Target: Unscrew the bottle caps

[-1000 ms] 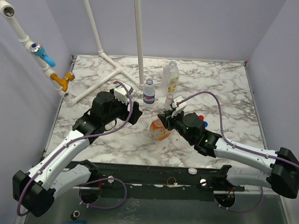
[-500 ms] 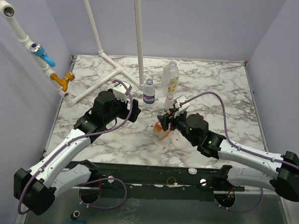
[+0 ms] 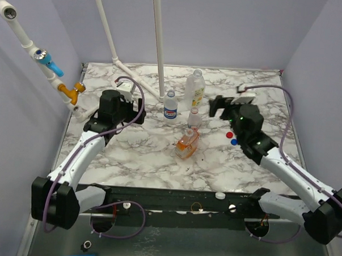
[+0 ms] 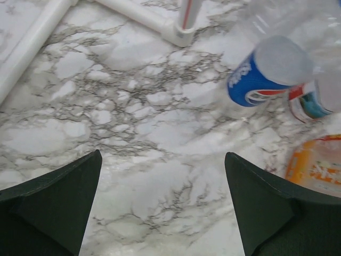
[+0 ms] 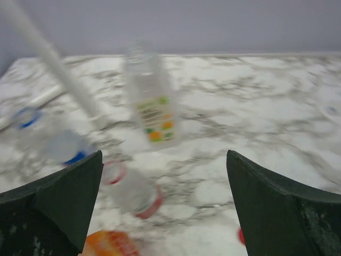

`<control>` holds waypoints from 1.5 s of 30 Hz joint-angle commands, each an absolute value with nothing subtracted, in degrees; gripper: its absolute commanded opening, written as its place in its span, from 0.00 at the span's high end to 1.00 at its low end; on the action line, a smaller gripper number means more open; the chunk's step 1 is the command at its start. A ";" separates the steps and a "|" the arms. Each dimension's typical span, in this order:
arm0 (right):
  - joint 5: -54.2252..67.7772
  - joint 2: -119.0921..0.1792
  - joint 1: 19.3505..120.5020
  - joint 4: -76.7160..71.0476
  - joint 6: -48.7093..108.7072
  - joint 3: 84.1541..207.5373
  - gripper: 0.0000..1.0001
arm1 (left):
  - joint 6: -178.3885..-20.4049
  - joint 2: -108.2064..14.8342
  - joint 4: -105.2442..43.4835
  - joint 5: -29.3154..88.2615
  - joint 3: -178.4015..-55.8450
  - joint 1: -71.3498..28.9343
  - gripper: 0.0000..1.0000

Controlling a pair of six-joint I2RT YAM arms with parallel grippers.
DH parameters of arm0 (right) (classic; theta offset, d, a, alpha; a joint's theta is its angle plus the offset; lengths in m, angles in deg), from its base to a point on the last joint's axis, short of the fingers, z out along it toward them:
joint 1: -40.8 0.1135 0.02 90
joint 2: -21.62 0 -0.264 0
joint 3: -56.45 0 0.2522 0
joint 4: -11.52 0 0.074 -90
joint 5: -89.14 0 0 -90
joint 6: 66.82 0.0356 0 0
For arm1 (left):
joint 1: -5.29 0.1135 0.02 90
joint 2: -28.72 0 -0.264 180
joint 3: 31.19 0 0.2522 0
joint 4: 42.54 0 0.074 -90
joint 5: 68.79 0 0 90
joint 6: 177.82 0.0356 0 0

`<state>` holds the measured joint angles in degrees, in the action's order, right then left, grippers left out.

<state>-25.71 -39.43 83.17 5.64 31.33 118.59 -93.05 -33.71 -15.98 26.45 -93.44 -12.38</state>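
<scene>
Both tools are hanging wide open and empty: left tool [image 4: 162,154] at 9 o'clock of the Pepsi bottle [image 3: 171,105], right tool [image 5: 164,154] at its 3 o'clock. Orange-label bottle [image 3: 187,144] is standing upright mid-way across the surface [image 3: 130,154], at Pepsi's 5 o'clock. Red cap [image 3: 229,134] and blue cap [image 3: 234,141] are lying loose at its 3 o'clock; the right arm is probably sitting nearer.

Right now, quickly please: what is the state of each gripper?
Left gripper: open, holding nothing.
Right gripper: open, holding nothing.
</scene>
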 commanded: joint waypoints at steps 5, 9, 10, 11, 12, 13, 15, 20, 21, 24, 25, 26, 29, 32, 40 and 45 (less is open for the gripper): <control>-8.07 -43.14 47.98 3.87 51.73 113.00 0.00 | -84.71 -45.51 -18.71 35.10 -97.99 -0.75 0.01; -13.83 -47.64 41.20 7.20 58.11 111.07 0.00 | -84.76 -48.92 -20.39 36.07 -97.76 0.56 0.01; -18.50 -48.16 41.09 9.87 58.11 109.37 0.00 | -85.78 -49.58 -21.48 37.06 -97.39 1.54 0.01; -24.40 -48.82 41.06 13.84 56.33 106.99 0.00 | -87.17 -50.20 -23.23 37.68 -96.46 2.88 0.01; -28.46 -49.55 41.06 18.25 53.78 104.85 0.00 | -87.55 -50.52 -25.15 38.26 -95.28 3.85 0.01; -32.06 -50.58 41.06 21.93 51.03 103.15 0.00 | -87.55 -50.85 -27.28 38.82 -94.04 4.72 0.01; -34.90 -52.85 38.21 22.73 49.14 102.51 0.00 | -88.30 -51.26 -34.86 39.33 -90.25 7.31 0.01; -35.32 -56.62 36.52 33.44 47.62 96.96 0.00 | -90.35 -55.40 -54.09 38.98 -81.77 9.38 0.01; -34.22 -57.33 36.43 37.84 46.00 95.42 0.00 | -90.58 -56.29 -57.45 38.93 -80.52 9.37 0.01; -30.28 -57.59 35.89 46.28 39.84 93.24 0.00 | -90.84 -59.14 -63.99 38.59 -79.76 9.42 0.01; -28.64 -57.69 35.88 49.05 37.19 92.39 0.00 | -90.91 -60.30 -62.21 38.31 -81.42 9.40 0.01; -27.41 -57.65 35.89 50.10 35.36 91.79 0.00 | -90.97 -61.02 -61.16 38.02 -82.38 9.46 0.01; -24.99 -57.43 35.81 50.17 35.43 90.14 0.00 | -91.22 -62.27 -59.36 38.28 -83.37 10.10 0.01; -23.28 -58.85 35.90 55.24 34.00 86.58 0.00 | -92.82 -61.43 -68.00 40.26 -76.76 11.45 0.01; -20.57 -64.82 35.87 66.25 34.06 84.19 0.00 | -94.69 -63.08 -87.67 38.55 -66.69 12.58 0.01; -8.30 -68.12 35.91 67.45 28.30 84.75 0.00 | -95.71 -63.49 -90.53 35.78 -65.12 12.43 0.01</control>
